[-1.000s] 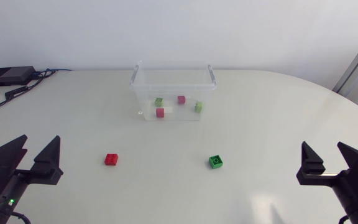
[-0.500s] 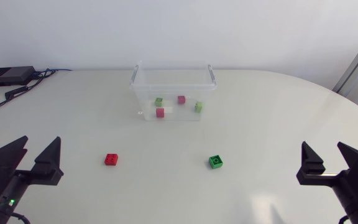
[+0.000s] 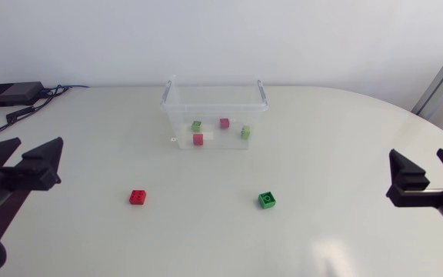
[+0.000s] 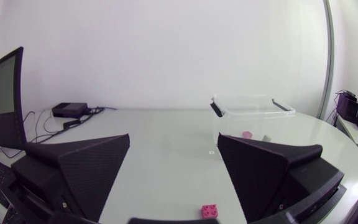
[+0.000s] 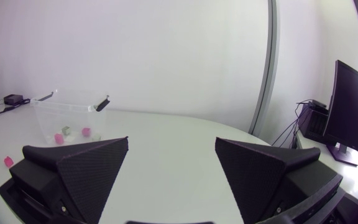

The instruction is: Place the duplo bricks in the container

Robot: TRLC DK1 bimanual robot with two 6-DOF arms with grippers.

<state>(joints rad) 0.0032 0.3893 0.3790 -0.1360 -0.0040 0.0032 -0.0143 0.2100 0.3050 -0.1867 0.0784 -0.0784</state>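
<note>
A clear plastic container [image 3: 214, 108] stands at the back middle of the table with several red and green duplo bricks inside. In front of it a red brick [image 3: 138, 197] and a green brick [image 3: 267, 200] lie loose on the table. My left gripper [image 3: 20, 160] hovers open and empty near the left edge, well left of the red brick. At the right edge my right gripper [image 3: 429, 178] is open and empty, far from the green brick. From the left wrist, the red brick [image 4: 210, 211] lies between and ahead of my left gripper [image 4: 176, 180], with the container [image 4: 253, 115] farther off. My right gripper [image 5: 169, 180] has the container [image 5: 67, 112] far ahead to one side.
A black box [image 3: 10, 94] with cables sits at the table's back left corner; the same black box [image 4: 73, 110] shows far ahead in the left wrist view. The curved table edge [image 3: 437, 131] runs along the right side.
Both arms have risen a little: the left gripper and the right gripper moved up, with hardly any shift sideways. The bricks and container stayed put.
</note>
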